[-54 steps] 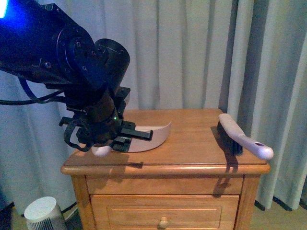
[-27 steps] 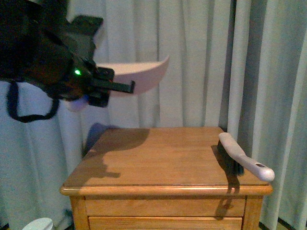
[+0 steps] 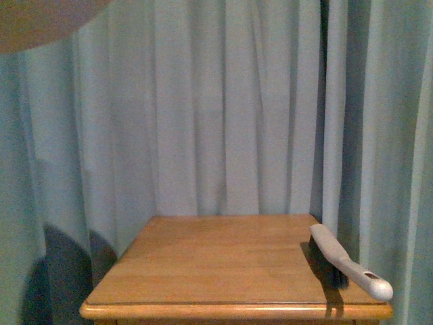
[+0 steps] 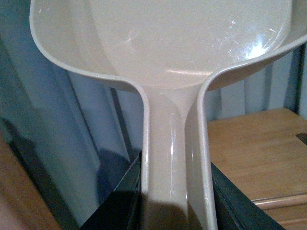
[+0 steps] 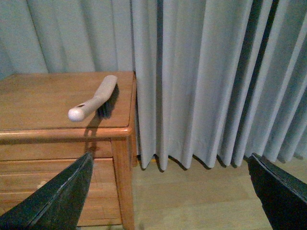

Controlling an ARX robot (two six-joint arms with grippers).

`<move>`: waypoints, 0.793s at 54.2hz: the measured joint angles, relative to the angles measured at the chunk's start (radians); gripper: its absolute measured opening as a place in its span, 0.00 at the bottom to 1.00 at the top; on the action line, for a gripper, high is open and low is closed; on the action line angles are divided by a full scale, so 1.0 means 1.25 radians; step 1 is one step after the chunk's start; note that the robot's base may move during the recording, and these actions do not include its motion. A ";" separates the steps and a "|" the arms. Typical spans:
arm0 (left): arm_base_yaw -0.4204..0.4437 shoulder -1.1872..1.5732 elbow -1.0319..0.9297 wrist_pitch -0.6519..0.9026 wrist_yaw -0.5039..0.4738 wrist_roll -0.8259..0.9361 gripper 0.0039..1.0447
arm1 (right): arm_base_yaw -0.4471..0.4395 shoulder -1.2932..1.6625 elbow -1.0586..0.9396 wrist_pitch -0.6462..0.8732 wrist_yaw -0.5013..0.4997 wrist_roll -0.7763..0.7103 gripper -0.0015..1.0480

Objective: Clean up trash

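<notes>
My left gripper (image 4: 175, 201) is shut on the handle of the cream dustpan (image 4: 182, 52), with its dark fingers (image 4: 120, 201) on either side of the handle. The pan is lifted high; in the front view only its rim (image 3: 40, 20) shows in the top left corner. No trash shows in any view, and the pan surface facing the left wrist camera is bare. My right gripper (image 5: 170, 191) is open with nothing between its fingers, hanging above the floor beside the nightstand (image 5: 38, 100).
A white-handled brush (image 3: 342, 261) lies along the right edge of the wooden nightstand (image 3: 216, 257), its handle end over the front corner; the right wrist view shows the brush (image 5: 96, 98) too. Grey curtains (image 3: 223, 101) hang behind and to the right. The floor (image 5: 192, 206) is wood.
The left arm has carried the dustpan up and to the left, almost out of the front view. The nightstand now sits lower in that view. The brush has not moved.
</notes>
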 joint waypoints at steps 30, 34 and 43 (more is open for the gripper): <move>0.123 -0.370 -0.219 -0.142 0.184 -0.136 0.26 | 0.095 0.052 0.020 -0.069 0.261 -0.034 0.93; 0.123 -0.373 -0.219 -0.142 0.183 -0.141 0.26 | 0.129 0.081 0.031 -0.103 0.322 -0.039 0.93; 0.123 -0.373 -0.219 -0.142 0.185 -0.144 0.26 | 0.145 0.258 0.134 -0.047 0.290 -0.027 0.93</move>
